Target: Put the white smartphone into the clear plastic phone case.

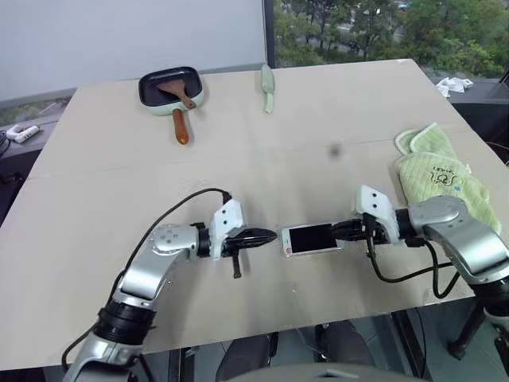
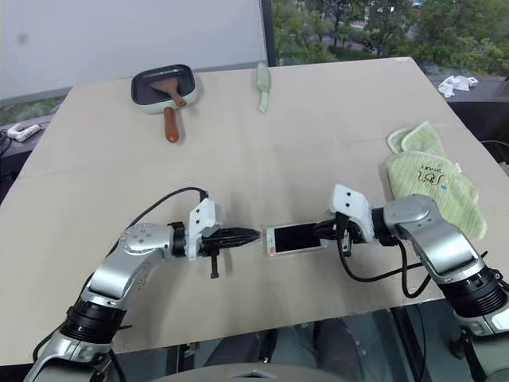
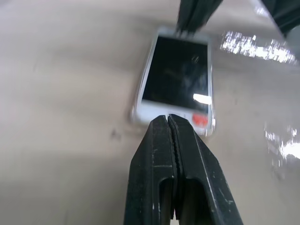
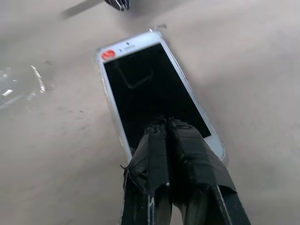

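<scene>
The white smartphone (image 1: 311,239) lies flat, screen up, near the table's front edge between my two grippers. A thin transparent rim, the clear plastic phone case (image 4: 222,154), seems to hug its edges, though I cannot tell how fully. My left gripper (image 1: 271,236) is shut with nothing in it, and its tip sits just off the phone's end with the red-marked home button (image 3: 200,120). My right gripper (image 4: 164,123) is also shut and empty. Its tips are over the black screen at the opposite end, and I cannot tell whether they touch it.
At the table's back left lies a dark pan (image 1: 171,87) with a wooden spatula in it. A pale green utensil (image 1: 268,87) rests at the back centre. A green cloth (image 1: 437,179) lies at the right edge, close to my right arm.
</scene>
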Controlling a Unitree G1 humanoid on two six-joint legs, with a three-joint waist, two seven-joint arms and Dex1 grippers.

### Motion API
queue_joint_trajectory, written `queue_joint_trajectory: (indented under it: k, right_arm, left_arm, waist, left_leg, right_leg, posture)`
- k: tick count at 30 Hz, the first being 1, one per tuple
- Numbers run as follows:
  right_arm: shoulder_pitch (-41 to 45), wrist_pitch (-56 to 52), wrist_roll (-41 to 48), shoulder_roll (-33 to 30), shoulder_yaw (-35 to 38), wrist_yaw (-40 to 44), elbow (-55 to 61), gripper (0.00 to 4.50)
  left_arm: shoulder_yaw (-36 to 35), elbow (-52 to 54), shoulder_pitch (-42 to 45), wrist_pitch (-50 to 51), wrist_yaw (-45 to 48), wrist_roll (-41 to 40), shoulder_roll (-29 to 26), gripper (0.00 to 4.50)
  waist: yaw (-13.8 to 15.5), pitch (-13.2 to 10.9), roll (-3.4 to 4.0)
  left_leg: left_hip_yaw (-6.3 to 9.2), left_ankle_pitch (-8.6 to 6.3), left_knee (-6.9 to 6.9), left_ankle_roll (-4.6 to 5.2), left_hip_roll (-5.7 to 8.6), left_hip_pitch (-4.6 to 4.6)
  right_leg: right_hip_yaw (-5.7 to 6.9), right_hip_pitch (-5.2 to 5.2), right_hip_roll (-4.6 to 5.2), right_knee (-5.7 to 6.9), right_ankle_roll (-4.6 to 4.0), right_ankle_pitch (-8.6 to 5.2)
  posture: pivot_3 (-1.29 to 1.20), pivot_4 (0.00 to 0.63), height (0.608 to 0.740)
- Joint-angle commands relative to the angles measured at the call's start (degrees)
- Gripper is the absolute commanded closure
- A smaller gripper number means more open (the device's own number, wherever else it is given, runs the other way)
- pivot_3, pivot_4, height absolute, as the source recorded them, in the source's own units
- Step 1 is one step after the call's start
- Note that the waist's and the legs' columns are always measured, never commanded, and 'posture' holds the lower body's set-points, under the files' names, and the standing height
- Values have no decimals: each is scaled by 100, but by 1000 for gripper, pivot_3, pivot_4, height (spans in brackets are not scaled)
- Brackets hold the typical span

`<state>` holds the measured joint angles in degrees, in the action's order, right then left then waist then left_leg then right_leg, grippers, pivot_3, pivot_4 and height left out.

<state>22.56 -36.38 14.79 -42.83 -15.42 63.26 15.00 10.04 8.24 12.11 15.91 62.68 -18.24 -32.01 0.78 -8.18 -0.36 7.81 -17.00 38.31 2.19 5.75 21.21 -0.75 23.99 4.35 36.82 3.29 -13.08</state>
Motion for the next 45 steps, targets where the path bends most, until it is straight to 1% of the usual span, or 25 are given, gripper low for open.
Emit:
queue_joint_trajectory:
  k: [1,4,8,14,16,19,30,33,34,37,41,42,45]
  right_arm:
    - [-50,306,-322,-80,-182,-87,-139,4366]
    - [-141,418,-451,-173,-278,-51,-209,4366]
    - [-199,362,-284,-96,-143,-62,-160,4366]
    - [-249,76,403,236,479,-184,-103,4366]
    - [-347,176,380,187,510,-151,-196,4366]
    - [-493,445,153,73,392,-141,-447,4366]
    - [-726,1133,-308,223,-12,-307,-1644,4366]
    - [-738,1296,-489,286,-147,-374,-2091,4366]
    - [-750,1359,-607,248,-244,-352,-2213,4366]
    - [-718,1259,-756,243,-458,-358,-2466,4366]
    - [-625,1094,-910,188,-705,-260,-2510,4366]
    - [-611,1064,-935,174,-749,-232,-2509,4366]
    - [-560,906,-1058,141,-900,-184,-2476,4366]
  left_arm:
    - [312,2,112,-9,-24,92,171,4500]
    - [674,-213,128,-63,-83,521,134,4500]
    - [807,-559,206,-70,-324,862,158,4500]
    - [831,-689,212,-62,-354,926,126,4500]
    - [831,-710,204,-69,-367,936,120,4500]
    - [846,-732,200,-78,-377,951,109,4500]
    - [851,-655,179,-42,-390,930,51,4500]
    - [849,-609,157,-25,-393,916,21,4500]
    - [847,-592,151,-16,-396,912,12,4500]
    - [836,-537,127,15,-418,904,-20,4500]
    - [827,-501,112,46,-434,901,-41,4500]
    - [827,-493,109,52,-437,902,-44,4500]
    - [820,-479,102,63,-453,902,-46,4500]
  waist:
    - [0,0,0]
    - [1,1,-1]
    - [18,3,-2]
    - [13,5,0]
    - [18,5,0]
    - [14,7,2]
    - [3,67,-5]
    - [3,80,-21]
    - [1,83,-20]
    - [-2,120,-35]
    - [4,126,-42]
    - [4,133,-48]
    - [4,146,-57]
  left_leg:
    - [0,0,0,0,0,1]
    - [-2,0,0,0,0,-3]
    - [0,0,1,0,-1,-25]
    - [0,0,1,0,-1,-40]
    - [0,0,1,0,-1,-39]
    - [0,0,1,0,0,-39]
    - [-1,0,1,1,-2,-66]
    - [-1,-9,-3,15,-5,-108]
    - [-1,-20,-9,32,-7,-141]
    - [-4,-24,-10,39,-7,-164]
    - [-1,-26,-16,39,-9,-216]
    - [0,-28,-21,40,-9,-232]
    - [0,-28,-24,41,-9,-237]
  right_leg:
    - [0,0,0,0,0,0]
    - [-2,-3,-1,0,0,0]
    - [0,-28,-2,0,0,0]
    - [-1,-37,-2,1,0,0]
    - [-2,-37,-2,2,1,0]
    - [-2,-36,-1,2,1,1]
    - [-4,-59,-4,2,2,0]
    - [-4,-102,-8,-2,3,-2]
    - [-5,-139,-9,-9,4,-4]
    - [-9,-162,-11,-13,26,-18]
    - [-8,-217,-12,-17,40,-30]
    - [-10,-231,-12,-18,30,-43]
    - [-13,-234,-12,-18,31,-49]
  posture:
    - [0,150,740]
    - [0,150,740]
    - [0,150,740]
    - [0,150,740]
    - [0,150,740]
    - [0,150,740]
    - [0,150,740]
    - [0,150,740]
    - [0,150,740]
    - [0,150,740]
    - [0,150,740]
    - [0,150,740]
    - [0,150,740]
